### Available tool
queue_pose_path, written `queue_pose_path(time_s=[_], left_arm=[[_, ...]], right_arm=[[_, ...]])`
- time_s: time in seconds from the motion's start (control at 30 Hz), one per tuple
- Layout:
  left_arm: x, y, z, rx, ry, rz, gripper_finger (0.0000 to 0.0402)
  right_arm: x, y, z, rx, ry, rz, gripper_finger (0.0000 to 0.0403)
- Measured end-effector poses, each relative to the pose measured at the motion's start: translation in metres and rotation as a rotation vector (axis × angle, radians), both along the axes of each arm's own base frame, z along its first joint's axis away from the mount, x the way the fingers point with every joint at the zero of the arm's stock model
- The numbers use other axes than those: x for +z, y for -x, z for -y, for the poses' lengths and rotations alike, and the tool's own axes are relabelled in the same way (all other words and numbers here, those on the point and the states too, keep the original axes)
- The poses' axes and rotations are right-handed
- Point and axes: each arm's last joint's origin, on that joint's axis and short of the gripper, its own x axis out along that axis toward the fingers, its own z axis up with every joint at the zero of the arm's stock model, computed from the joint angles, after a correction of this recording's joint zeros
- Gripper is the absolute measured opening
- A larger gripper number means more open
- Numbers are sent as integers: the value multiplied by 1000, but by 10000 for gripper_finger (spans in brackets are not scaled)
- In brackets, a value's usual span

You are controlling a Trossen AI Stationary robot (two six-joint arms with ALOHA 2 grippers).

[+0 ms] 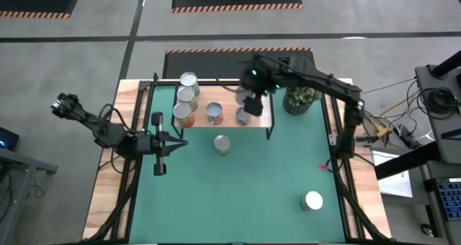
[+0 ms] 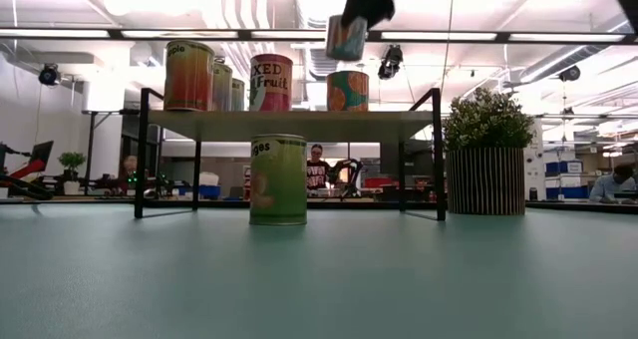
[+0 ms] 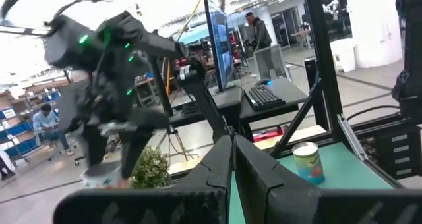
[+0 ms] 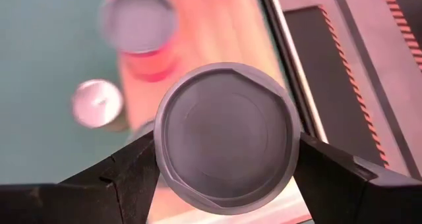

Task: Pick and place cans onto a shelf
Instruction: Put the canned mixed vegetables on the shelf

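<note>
The light-wood shelf [image 1: 265, 119] stands at the mat's far side. Several cans stand upright on it [image 1: 189, 81] [image 1: 214, 113] [image 2: 188, 75] [image 2: 347, 90]. My right gripper [image 2: 367, 2] is above the shelf's right part, shut on a can [image 2: 346, 38]. A green can [image 2: 278, 178] stands on the mat in front of the shelf. Another can [image 1: 312, 200] stands near the mat's near right corner. My left gripper [image 1: 160, 145] waits shut and empty at the table's left side. My right gripper pinches the can between its two fingers [image 4: 132, 174], one on each side of its round wall just under the silvery top [image 4: 227, 138]. The fingers come from above, pointing down. The can hangs upright, lifted clear of the shelf board, above another can [image 2: 347, 90].
A potted green plant [image 1: 301, 97] stands just right of the shelf. The shelf's black legs [image 2: 142, 150] [image 2: 437, 150] stand on the green mat [image 1: 245, 194]. People and desks show in the room behind the table.
</note>
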Motion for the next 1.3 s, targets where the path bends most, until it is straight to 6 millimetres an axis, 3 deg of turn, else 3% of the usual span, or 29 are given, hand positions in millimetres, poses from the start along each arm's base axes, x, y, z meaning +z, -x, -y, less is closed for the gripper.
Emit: queue_pose_path(time_s=[0.37,0.77,1.0,1.3], left_arm=[[3,5,-3,5,-30,16,0],[3,5,-3,6,-37,16,0],[3,5,-3,6,-35,15,0],[3,5,-3,6,-34,15,0]], right_arm=[[-28,-12,67,-86,-122,-39,290],[-44,-22,73,-78,-139,-77,290],[-47,-23,74,-140,-157,-72,290],[-68,-33,81,-254,-157,-43,290]])
